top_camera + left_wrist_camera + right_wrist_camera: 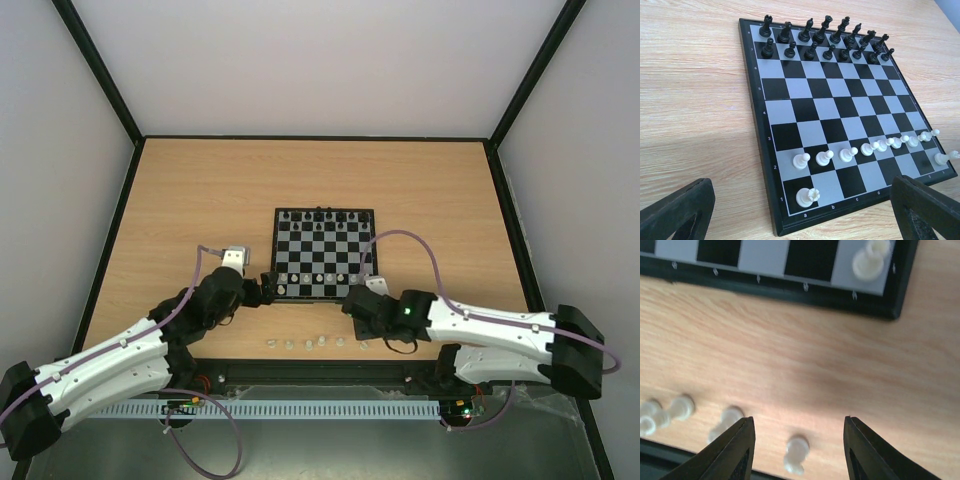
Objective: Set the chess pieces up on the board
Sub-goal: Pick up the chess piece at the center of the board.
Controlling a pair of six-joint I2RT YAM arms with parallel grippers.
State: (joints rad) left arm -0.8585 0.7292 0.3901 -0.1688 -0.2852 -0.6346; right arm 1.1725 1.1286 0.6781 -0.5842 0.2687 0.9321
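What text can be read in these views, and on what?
"1" "2" "3" "4" "5" "6": faint white, left border of the board, near to far, left wrist view; farther numbers too small.
"a" "b" "c": the near border, left to right; later letters too small.
Right wrist view: white border marks, too blurred to read.
Top view: nothing readable.

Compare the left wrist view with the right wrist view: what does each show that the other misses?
Only the left wrist view: black pieces filling the far two rows and a row of white pawns near the front edge. Only the right wrist view: loose white pieces on the table off the board, one standing between the fingers of the open right gripper. Both: the board and the wooden table.
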